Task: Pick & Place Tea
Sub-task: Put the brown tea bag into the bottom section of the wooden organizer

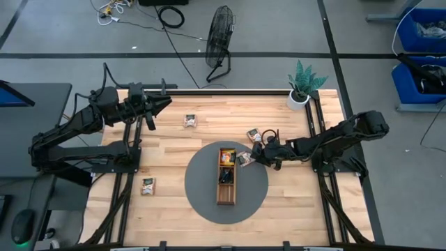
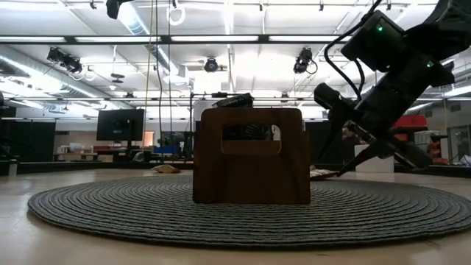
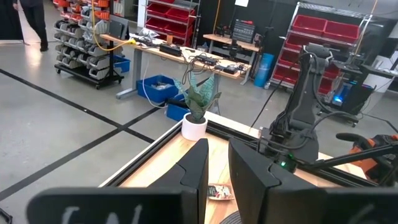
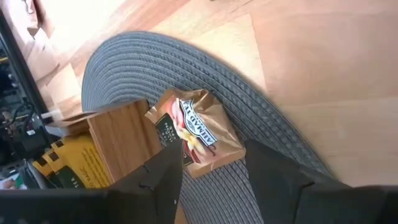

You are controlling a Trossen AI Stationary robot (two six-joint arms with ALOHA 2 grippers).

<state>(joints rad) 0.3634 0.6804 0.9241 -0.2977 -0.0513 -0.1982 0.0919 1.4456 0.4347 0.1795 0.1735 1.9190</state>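
Right gripper [image 4: 208, 165] fingers partly open, straddling a tan tea sachet [image 4: 199, 134] on the mat [image 4: 261, 118] beside the tray [image 4: 121, 140]; not gripping. Left gripper [image 1: 159, 106] fingers slightly apart, empty.

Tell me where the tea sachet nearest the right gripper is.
In the high view the tan sachet lies on the round grey mat, beside the wooden tray's right side, just ahead of the open right gripper.

We can partly read the tan sachet [image 4: 198, 132] print; the wooden tray [image 4: 118, 144] hides one corner and runs off-frame.
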